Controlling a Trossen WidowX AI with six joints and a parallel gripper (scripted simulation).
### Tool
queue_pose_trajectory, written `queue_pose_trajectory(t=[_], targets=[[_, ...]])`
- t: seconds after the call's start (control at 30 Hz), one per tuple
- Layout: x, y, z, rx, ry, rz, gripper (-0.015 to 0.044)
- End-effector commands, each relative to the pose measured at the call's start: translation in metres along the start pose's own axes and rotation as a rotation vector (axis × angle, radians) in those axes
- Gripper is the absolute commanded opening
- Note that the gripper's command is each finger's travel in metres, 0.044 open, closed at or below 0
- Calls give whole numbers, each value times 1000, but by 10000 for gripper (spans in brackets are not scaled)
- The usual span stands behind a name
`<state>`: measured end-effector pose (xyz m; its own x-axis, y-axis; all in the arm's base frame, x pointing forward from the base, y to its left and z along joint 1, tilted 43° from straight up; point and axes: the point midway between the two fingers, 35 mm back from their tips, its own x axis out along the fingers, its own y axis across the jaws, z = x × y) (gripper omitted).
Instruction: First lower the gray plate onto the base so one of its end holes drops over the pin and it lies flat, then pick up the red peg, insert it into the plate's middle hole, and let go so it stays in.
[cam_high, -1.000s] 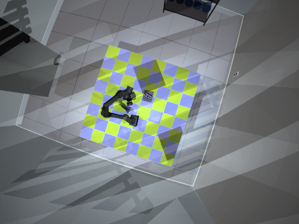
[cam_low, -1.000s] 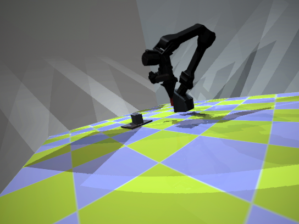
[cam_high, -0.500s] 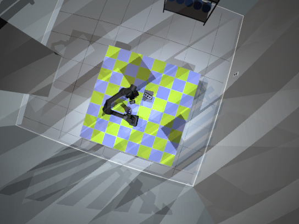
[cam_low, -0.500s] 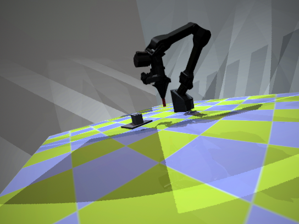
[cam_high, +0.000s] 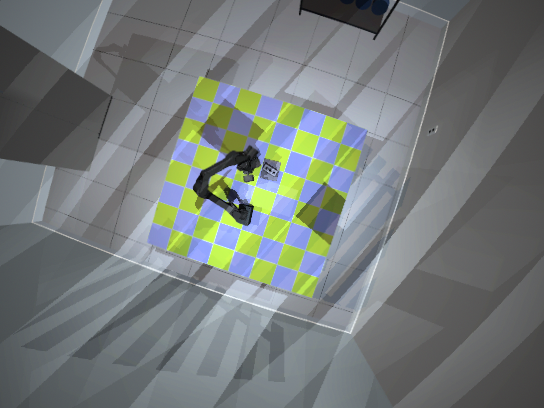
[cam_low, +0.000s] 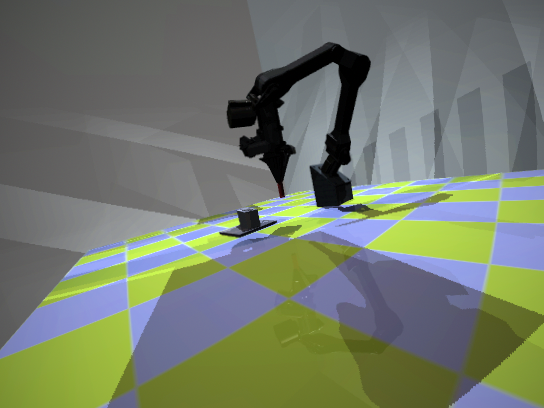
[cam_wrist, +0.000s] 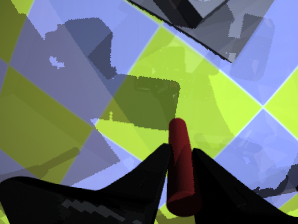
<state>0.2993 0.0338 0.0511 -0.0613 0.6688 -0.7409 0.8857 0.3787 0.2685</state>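
My gripper (cam_low: 280, 183) (cam_wrist: 180, 152) points down, shut on the red peg (cam_low: 281, 190) (cam_wrist: 179, 141). The peg's lower end sticks out below the fingertips, above the table and off to the side of the base. The dark base (cam_high: 273, 178) (cam_low: 231, 232) (cam_wrist: 242, 31) is a flat slab with a raised block. The light gray plate (cam_high: 268, 168) lies along the top of that block, with dark spots in a row in the top view. Its seating on the pin is too small to tell. In the wrist view only part of the base shows, at the top edge.
The arm's own mount (cam_high: 243, 215) (cam_low: 332, 192) stands on the checkered table (cam_high: 305, 282) (cam_low: 75, 320), on the far side of the gripper from the base in the exterior view. A dark rack (cam_high: 340, 19) stands beyond the table. Strong shadows cross the table.
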Motion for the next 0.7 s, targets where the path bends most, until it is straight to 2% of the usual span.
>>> queue_pose_trajectory(t=[0.0, 0.67], targets=[[0, 0, 15, -3, 0, -6, 0], [2, -5, 77, -6, 1, -6, 0]])
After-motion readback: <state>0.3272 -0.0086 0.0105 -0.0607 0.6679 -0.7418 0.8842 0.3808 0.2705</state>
